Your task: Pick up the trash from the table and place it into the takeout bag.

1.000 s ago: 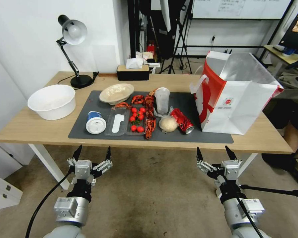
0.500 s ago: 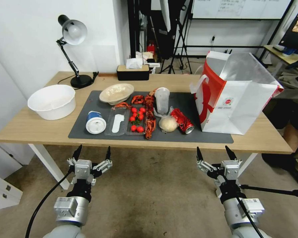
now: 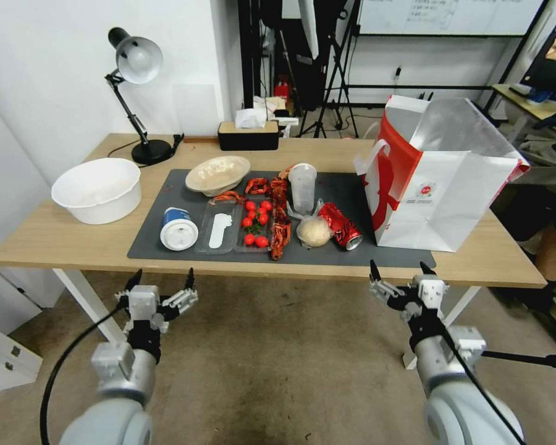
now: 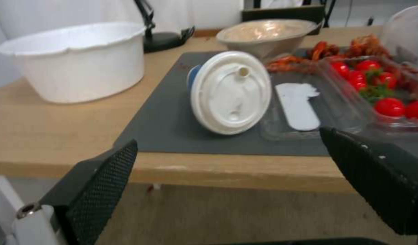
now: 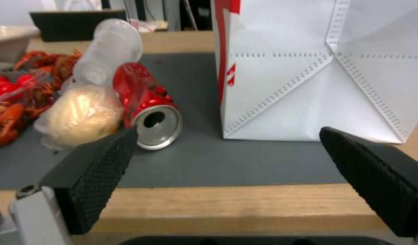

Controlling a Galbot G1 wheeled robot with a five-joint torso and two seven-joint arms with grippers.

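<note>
Light-wood bench [image 3: 55, 238] w/ dark grey mat [image 3: 346, 250]. On the mat, left to right: blue-and-white round tub [image 3: 178, 228] on its side, beige shallow bowl [image 3: 217, 174] farther back, clear plastic cup [image 3: 303, 186] on its side, pale plastic-wrapped ball [image 3: 314, 232] touching red soda can [image 3: 340, 225], which lies on its side. Takeout bag [image 3: 442, 179] stands open at the mat's right end. Left pincer [image 3: 160, 279] and right pincer [image 3: 400, 270] hover in front of the bench's front edge, both released, grasping nothing.
</note>
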